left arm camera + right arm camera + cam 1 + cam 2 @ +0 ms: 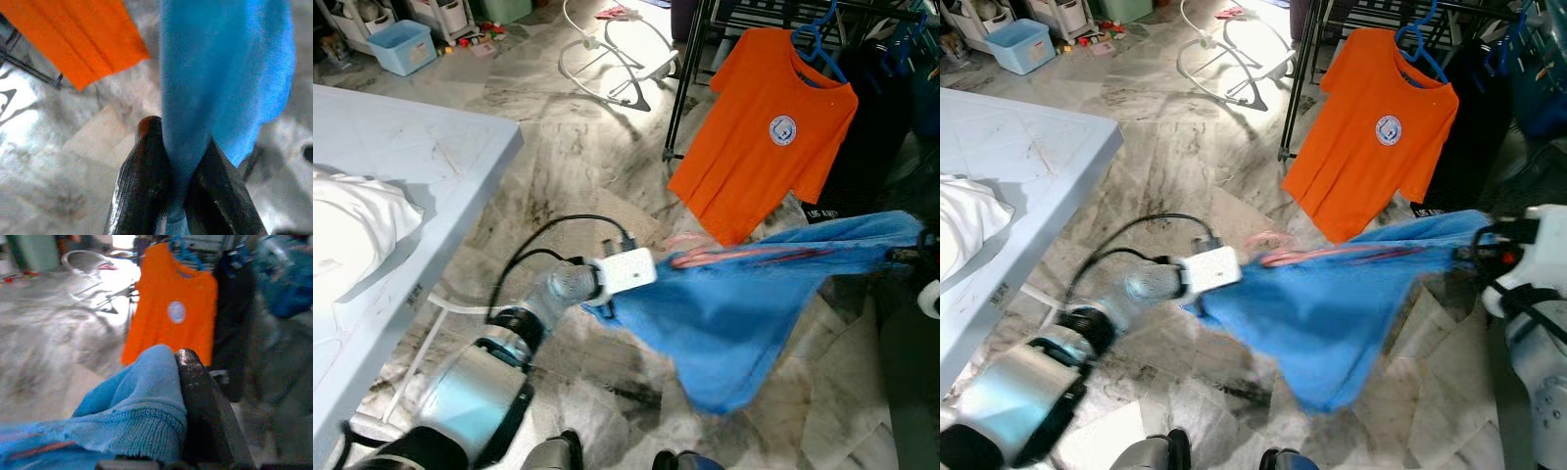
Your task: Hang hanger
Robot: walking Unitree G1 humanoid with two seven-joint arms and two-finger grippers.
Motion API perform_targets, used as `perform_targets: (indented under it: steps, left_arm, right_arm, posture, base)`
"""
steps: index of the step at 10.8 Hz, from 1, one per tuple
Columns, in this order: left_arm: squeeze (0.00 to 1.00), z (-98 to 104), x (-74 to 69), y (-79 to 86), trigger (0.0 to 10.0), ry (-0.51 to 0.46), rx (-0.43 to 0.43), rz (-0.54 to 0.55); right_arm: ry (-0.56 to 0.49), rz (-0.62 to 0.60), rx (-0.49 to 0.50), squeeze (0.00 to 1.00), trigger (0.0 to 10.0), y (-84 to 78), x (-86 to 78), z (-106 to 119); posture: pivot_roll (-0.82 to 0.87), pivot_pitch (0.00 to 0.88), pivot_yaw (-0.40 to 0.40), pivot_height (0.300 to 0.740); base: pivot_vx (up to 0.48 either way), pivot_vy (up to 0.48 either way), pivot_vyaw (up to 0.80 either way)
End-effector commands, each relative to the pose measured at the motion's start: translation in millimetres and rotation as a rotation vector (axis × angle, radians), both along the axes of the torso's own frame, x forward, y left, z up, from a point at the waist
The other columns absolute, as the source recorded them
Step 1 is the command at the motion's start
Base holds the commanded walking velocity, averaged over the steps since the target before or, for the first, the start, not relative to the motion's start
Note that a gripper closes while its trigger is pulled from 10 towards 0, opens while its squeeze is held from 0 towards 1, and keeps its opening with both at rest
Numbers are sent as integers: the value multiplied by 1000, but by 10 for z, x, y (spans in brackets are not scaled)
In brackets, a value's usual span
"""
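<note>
Pink hanger (744, 257) inside stretched blue garment (744, 313).

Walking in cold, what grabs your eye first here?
A blue garment stretched in mid-air on a pink hanger, the left gripper clamping one end and the right gripper the other. Behind it, an orange T-shirt hangs from a dark drying rack.
</note>
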State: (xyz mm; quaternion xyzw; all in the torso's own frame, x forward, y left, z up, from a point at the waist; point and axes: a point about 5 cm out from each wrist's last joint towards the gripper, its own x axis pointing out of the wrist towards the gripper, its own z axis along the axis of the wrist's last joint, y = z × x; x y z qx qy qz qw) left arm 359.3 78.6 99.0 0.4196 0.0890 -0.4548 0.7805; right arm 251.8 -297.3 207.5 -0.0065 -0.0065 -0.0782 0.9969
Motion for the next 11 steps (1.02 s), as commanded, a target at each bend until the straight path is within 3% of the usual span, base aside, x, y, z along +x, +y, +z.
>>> perform_targets:
  steps: [1,2,3,5,6,8,11]
  left_arm:
    - [0,-13,18,82,0,-11,47,20]
    - [0,64,54,156,0,-17,53,4]
    - [0,93,77,185,0,-33,66,15]
    - [0,102,107,244,0,-48,121,40]
    - [0,71,98,197,0,-45,129,45]
    - [0,49,49,-59,0,-25,33,30]
    - [0,96,32,-284,0,-14,-86,49]
  right_arm:
    - [-52,-133,-38,0,0,-193,-55,103]
    - [-69,-262,-45,0,0,-365,-105,108]
    - [-71,-289,-42,0,0,-409,-128,98]
    - [-70,-272,-18,0,0,-356,-111,59]
    - [-85,-245,11,0,0,-244,-28,56]
    - [-107,-143,64,0,0,101,166,48]
    - [-77,-29,84,0,0,490,283,-6]
  posture:
    - [21,145,-75,740]
    - [26,144,-74,740]
    - [28,144,-73,740]
    - [28,141,-68,740]
    - [27,141,-67,740]
    - [25,139,-68,740]
    - [27,127,-76,740]
  base:
    - [0,0,0]
    - [0,0,0]
    - [0,0,0]
    - [0,0,0]
    - [0,0,0]
    - [0,0,0]
    - [0,0,0]
